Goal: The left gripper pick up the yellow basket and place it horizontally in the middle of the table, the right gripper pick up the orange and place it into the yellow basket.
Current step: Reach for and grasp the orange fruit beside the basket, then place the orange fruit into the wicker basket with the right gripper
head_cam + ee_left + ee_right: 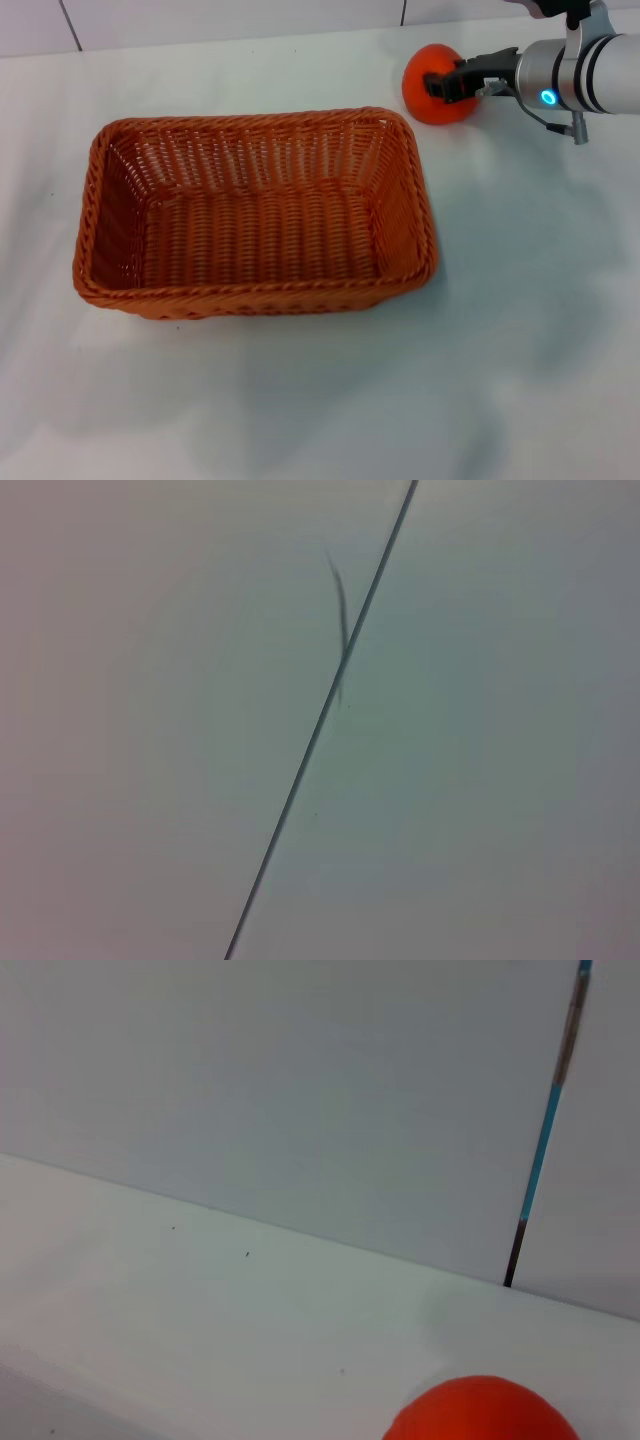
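Observation:
The yellow basket [255, 215], an orange-brown woven wicker basket, lies lengthwise on the white table [520, 330], left of centre, and nothing is in it. The orange [430, 95] sits at the back right of the table, close to the wall. My right gripper [448, 84] reaches in from the right on its silver arm and is at the orange, its black tip over the fruit's right side. The orange also shows in the right wrist view [480, 1415], low in the picture. My left gripper is out of view.
A white wall [250, 20] with dark seams runs along the table's back edge. The left wrist view shows only a pale surface with a dark seam [320, 720]. White tabletop lies in front of and to the right of the basket.

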`<state>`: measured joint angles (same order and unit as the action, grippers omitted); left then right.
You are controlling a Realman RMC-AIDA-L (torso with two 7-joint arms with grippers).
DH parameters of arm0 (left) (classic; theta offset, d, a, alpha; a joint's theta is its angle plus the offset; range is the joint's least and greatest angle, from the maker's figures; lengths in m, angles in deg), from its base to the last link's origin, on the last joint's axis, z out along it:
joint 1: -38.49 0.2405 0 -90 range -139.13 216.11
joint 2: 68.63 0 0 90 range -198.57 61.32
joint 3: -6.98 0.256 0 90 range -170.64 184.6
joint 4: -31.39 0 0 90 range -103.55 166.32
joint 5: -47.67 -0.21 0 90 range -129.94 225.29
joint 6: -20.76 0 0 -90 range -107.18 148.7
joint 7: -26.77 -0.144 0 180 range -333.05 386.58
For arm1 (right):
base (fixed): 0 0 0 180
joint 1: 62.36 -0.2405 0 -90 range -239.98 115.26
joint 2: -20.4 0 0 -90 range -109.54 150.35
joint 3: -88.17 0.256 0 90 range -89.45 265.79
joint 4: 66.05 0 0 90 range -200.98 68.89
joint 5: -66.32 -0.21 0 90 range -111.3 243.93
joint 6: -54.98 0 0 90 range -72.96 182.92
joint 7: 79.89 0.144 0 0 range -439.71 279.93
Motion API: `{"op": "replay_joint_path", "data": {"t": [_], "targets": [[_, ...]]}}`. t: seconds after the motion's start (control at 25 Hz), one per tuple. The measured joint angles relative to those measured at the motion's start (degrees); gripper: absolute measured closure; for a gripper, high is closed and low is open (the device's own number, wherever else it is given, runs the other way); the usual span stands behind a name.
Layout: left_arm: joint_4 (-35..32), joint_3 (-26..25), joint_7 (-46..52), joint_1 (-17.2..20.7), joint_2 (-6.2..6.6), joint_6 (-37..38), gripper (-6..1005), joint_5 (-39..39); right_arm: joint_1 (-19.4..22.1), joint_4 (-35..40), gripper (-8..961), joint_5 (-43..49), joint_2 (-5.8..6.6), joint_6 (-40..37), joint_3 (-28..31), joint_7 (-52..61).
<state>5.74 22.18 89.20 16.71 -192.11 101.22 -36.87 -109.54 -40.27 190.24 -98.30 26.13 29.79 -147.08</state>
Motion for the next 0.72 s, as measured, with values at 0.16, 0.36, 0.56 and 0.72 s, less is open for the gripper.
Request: {"op": "replay_joint_path", "data": {"t": [0.16,0.36,0.56,0.72], "targets": [[0.54,0.00,-0.05,-0.15,0.04,-0.03,261,0.00,-0.01,-0.03,534,-0.03,-0.02,-0.08,0.26,-0.03],[1.92,0.00,-0.16,-0.40,0.32,-0.14,261,0.00,0.38,0.17,627,-1.10,-0.07,-0.26,0.50,-0.64],[2.02,0.00,-0.18,-0.41,0.33,-0.15,262,0.00,2.67,1.34,691,-13.54,-0.17,-0.70,1.55,-7.24],[2.10,0.00,-0.20,-0.49,0.24,-0.15,262,-0.01,7.52,2.50,731,-40.44,-0.85,-10.55,3.42,-25.15]]}}
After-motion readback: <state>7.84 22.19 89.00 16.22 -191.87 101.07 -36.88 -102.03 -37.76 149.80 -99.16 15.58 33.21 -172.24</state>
